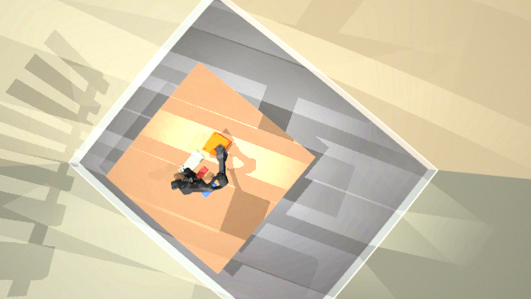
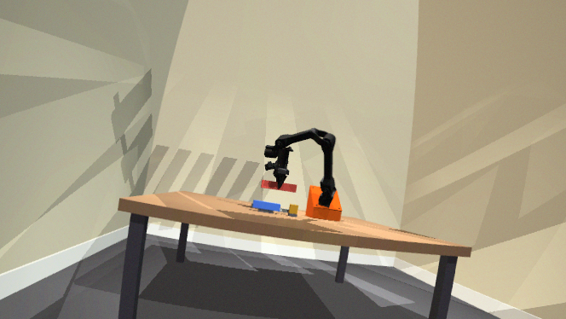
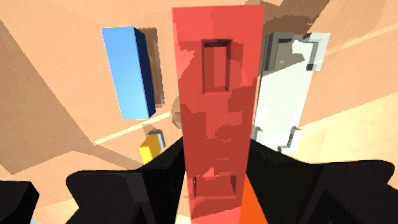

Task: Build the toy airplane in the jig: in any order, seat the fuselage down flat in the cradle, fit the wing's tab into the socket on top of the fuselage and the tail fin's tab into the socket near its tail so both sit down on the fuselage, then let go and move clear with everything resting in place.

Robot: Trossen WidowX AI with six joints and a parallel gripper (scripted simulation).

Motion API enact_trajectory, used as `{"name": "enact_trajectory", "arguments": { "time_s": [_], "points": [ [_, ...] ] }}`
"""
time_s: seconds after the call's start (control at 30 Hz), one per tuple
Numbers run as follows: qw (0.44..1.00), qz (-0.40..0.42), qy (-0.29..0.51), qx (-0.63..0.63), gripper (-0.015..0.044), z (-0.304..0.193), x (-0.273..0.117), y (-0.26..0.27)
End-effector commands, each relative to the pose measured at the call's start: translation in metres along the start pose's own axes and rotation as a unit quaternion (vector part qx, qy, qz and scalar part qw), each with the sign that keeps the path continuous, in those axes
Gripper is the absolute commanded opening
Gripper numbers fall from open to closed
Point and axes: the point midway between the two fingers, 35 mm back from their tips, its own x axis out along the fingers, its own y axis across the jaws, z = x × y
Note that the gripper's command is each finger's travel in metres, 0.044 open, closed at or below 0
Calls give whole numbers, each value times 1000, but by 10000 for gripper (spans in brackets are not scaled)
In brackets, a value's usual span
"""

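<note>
The red fuselage (image 1: 203,172) (image 2: 291,188) (image 3: 216,117) is held level above the table, with its two sockets facing up. My gripper (image 2: 280,186) (image 3: 211,137) is shut on it, one finger on each long side between the sockets. The white jig (image 1: 192,161) (image 3: 282,97) stands on the table, right of the fuselage in the wrist view, with raised corner pieces at its ends and no part visible in it. The blue wing (image 1: 206,194) (image 2: 266,205) (image 3: 125,75) lies left of the fuselage in the wrist view. The yellow tail fin (image 2: 293,209) (image 3: 150,149) stands near it, partly hidden by a finger.
The orange robot base (image 1: 216,141) (image 2: 324,210) (image 3: 252,207) stands on the wooden table (image 1: 192,85) (image 2: 170,205) close to the jig. Bands of light and shadow cross the table.
</note>
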Motion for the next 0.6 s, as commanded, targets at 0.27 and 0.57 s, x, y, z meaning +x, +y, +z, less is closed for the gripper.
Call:
{"name": "enact_trajectory", "arguments": {
  "time_s": [0.27, 0.57],
  "points": [
    [1000, -5, -4, -4, 0, 2, -6, -15],
    [1000, -6, -5, -1, 0, 5, 4, -43]
  ]
}}
